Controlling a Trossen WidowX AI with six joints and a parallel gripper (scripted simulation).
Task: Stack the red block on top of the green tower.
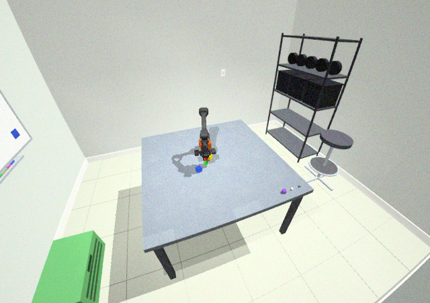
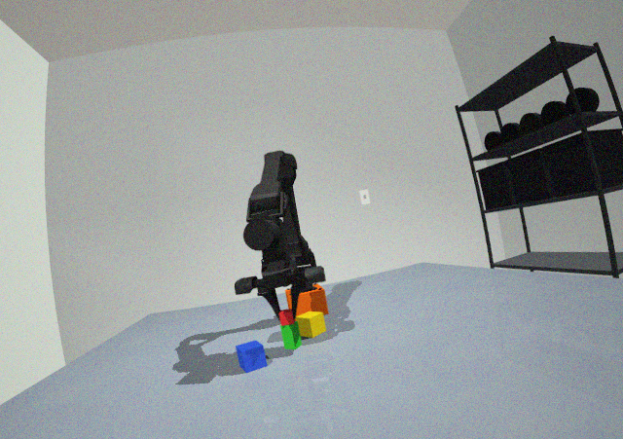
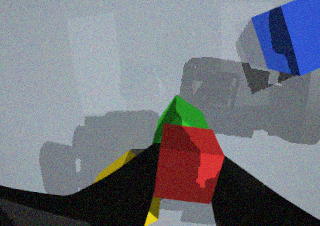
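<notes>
The red block is held between the fingertips of my gripper, which is shut on it. The green tower stands upright on the table. In the exterior view the red block shows right at the tower's top end; in the wrist view it covers the tower's near part. Whether the two touch cannot be told.
A yellow block stands close beside the tower, on the arm's side. A blue block stands on the other side. An orange object is behind the yellow block. A small purple object lies near a far table corner.
</notes>
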